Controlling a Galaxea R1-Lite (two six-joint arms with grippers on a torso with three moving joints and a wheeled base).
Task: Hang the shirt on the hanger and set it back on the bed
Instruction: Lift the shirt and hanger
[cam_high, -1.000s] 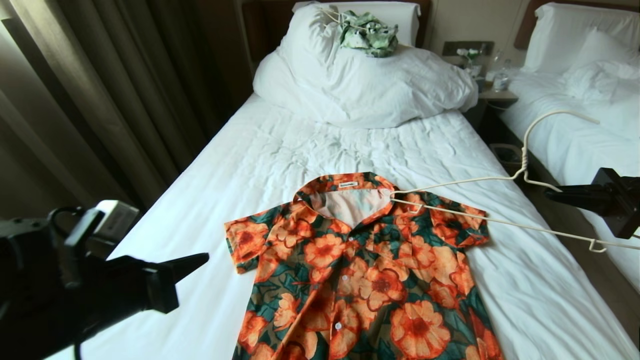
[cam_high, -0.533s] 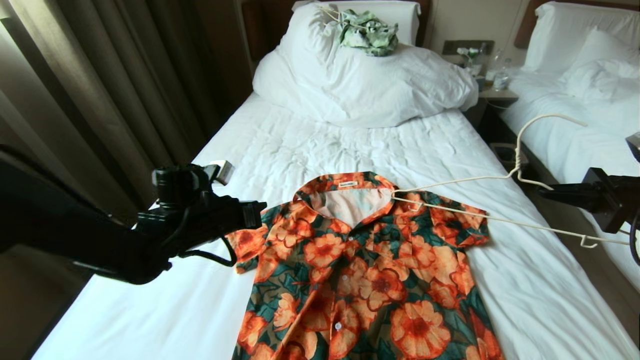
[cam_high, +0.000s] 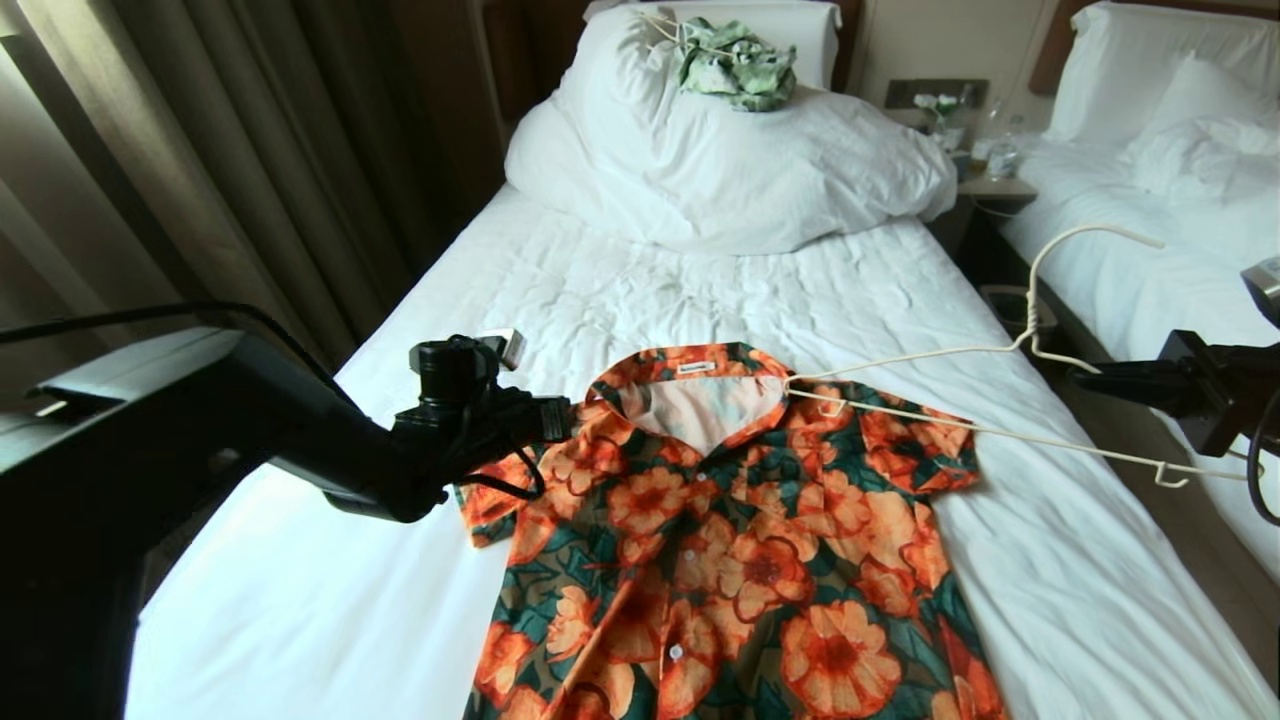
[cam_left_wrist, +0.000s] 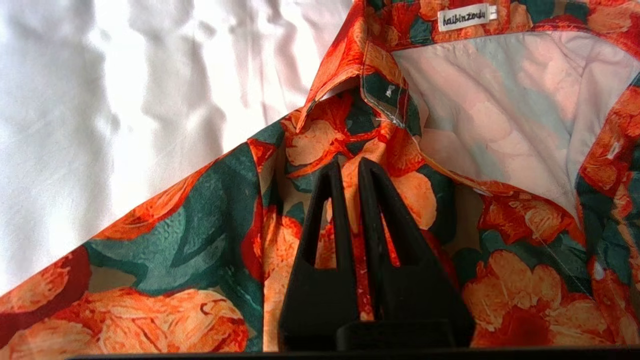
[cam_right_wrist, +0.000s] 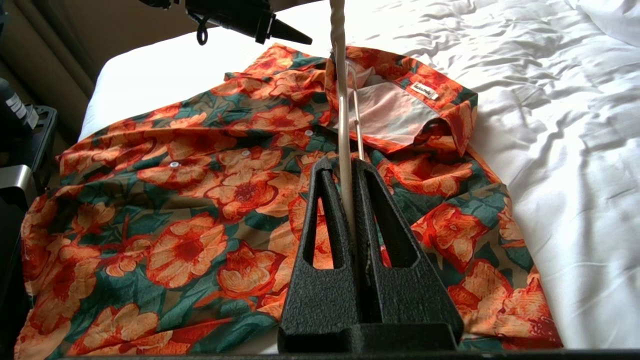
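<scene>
Swinging in from the low left corner, my left arm has crossed the sheet and now my left gripper (cam_high: 560, 418) hangs over the shirt (cam_high: 730, 540), tips at the shoulder just beside the collar, fingers (cam_left_wrist: 332, 200) pressed together with nothing between them. Shirt lies flat and face up on the bed (cam_high: 700, 300), collar spread, pale lining showing. Over on the right, my right gripper (cam_high: 1085, 380) is clamped on the hanger (cam_high: 940, 352) just below its hook, and it's nudged a touch left, toward the shirt. One notched end of the hanger sits at the collar opening; the other sticks out past the mattress edge. Up on the duvet (cam_high: 740, 170), a green-and-white garment (cam_high: 735, 68) stays bunched.
</scene>
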